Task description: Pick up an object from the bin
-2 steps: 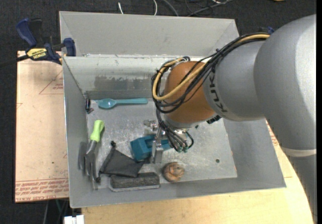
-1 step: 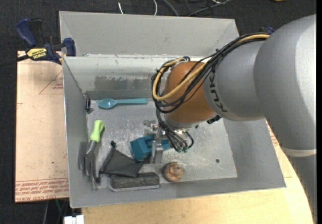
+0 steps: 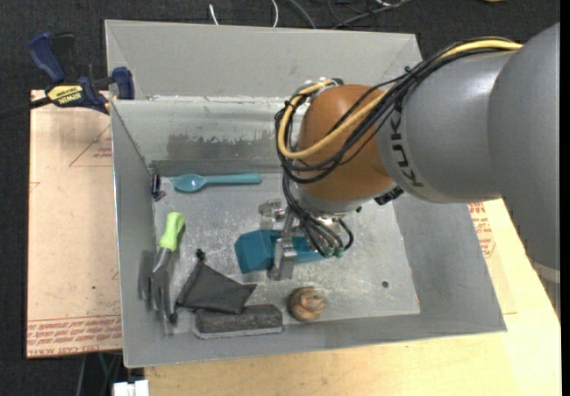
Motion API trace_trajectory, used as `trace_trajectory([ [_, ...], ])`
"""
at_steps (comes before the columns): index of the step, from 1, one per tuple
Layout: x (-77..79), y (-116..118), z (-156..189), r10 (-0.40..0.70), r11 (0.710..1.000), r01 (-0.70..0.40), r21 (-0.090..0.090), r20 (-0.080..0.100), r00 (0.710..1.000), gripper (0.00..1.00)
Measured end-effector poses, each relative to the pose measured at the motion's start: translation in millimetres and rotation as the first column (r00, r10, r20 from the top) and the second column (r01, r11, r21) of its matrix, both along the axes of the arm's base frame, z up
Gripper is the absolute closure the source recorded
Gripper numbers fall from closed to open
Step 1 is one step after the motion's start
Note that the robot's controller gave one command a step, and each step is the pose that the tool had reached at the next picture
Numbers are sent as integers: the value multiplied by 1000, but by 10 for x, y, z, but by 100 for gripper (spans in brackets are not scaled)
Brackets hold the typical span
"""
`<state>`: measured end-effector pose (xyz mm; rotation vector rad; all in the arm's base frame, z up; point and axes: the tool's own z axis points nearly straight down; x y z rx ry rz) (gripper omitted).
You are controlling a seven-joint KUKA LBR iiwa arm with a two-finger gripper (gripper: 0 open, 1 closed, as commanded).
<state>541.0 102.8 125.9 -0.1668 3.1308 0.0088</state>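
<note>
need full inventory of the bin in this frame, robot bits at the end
bin: 1, grey metal, middle of the view
spoon: 1, light blue, flat on the floor near the back wall
green-handled tool: 1, green grip with grey body, left side
dark wedge: 1, dark grey, front left; what it is made of I cannot tell
flat bar: 1, grey, along the front wall
round lump: 1, brown-beige, front centre, possibly a shell
blue block: 1, blue, centre, right beside the hand
arm: 1, grey, from the right, with orange cover and yellow and black cables
hand: 1, metal, low at the blue block
</note>
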Motion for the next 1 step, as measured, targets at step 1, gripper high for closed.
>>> trace_trajectory([
  [1,296,-104,764,-8,1000,8,0,1,1000,100],
])
